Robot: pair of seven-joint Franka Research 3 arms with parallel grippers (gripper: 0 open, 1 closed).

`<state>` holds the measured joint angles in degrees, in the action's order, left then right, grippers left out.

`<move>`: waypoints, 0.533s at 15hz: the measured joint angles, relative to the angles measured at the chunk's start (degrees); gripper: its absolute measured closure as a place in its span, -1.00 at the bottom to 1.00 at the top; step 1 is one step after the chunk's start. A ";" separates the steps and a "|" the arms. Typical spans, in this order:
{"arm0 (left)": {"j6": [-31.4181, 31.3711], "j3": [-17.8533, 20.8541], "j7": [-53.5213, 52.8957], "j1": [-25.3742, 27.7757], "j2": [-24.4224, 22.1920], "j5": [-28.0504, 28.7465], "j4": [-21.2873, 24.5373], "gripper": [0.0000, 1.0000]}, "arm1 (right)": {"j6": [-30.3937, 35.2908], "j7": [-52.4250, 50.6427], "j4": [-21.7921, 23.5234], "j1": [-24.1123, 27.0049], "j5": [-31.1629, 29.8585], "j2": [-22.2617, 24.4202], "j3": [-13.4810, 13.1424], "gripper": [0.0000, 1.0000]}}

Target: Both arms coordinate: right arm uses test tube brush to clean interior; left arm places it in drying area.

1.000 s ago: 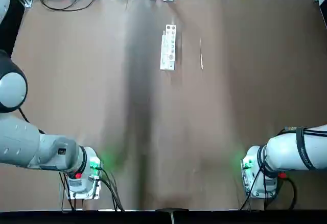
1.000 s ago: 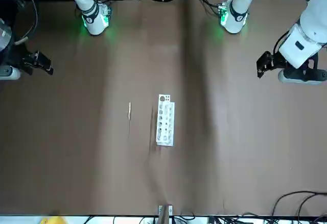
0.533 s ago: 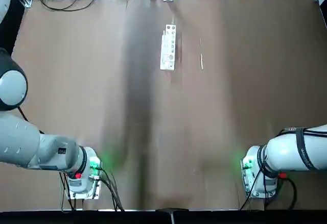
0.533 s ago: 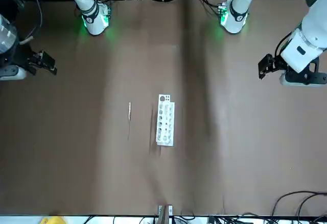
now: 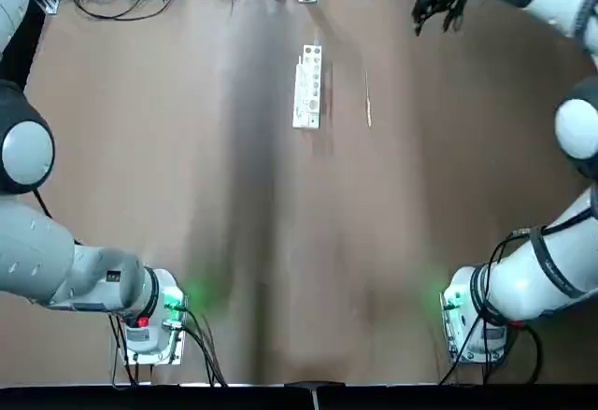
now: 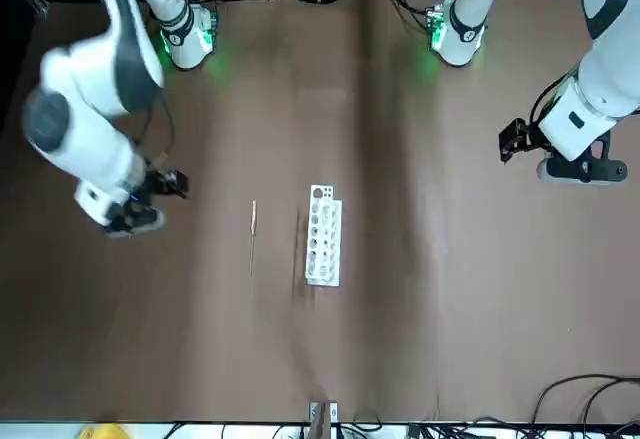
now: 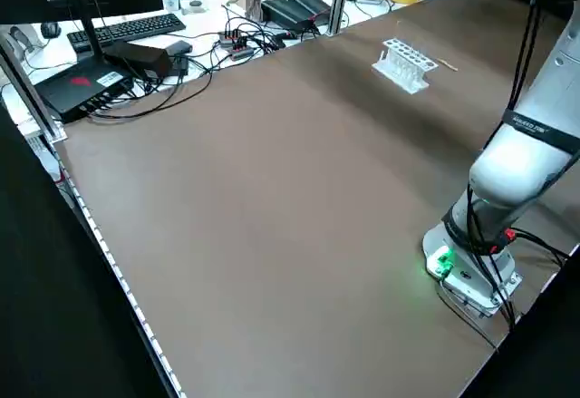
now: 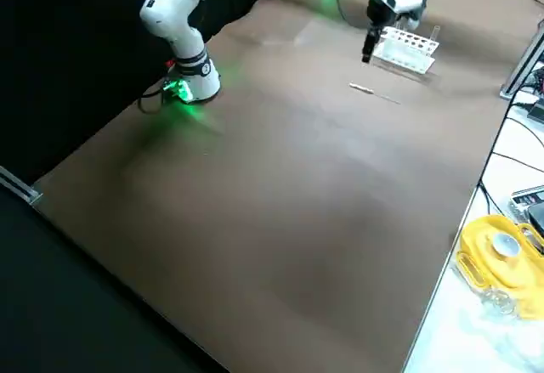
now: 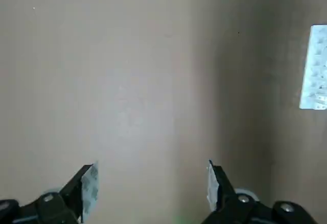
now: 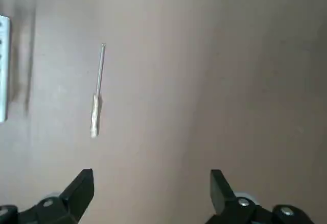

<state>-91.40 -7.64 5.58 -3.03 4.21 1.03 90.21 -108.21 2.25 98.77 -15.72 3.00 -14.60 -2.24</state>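
right gripper [image 10: 152,183] hung over the table, jaws wide, nothing held. brush [image 10: 97,95] lay just beyond them, ungripped. rack [image 10: 4,68] lay farther off, past the brush. left gripper [image 9: 153,191] was parked off the rack's other side, jaws wide, nothing held. no cleaning or placing done; pick-up, brushing, racking all remained, by my read.

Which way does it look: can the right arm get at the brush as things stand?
Probably yes: the right gripper hangs above the table with its fingers apart, and nothing shows between it and the brush.
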 joint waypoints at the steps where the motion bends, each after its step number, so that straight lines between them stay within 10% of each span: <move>1: 0.00 -0.14 0.00 -0.13 0.00 0.00 0.00 -0.99 | -2.18 0.03 -0.20 -0.91 0.21 -2.45 0.02 -1.00; 8: 0.01 -0.42 -0.02 -0.33 0.20 0.00 0.06 -0.99 | -14.52 2.52 -2.50 -6.50 5.49 -16.36 0.08 -1.00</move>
<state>-91.39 -8.06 5.56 -3.36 4.41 1.03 90.27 -122.73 4.77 96.27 -22.22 8.49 -30.96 -2.16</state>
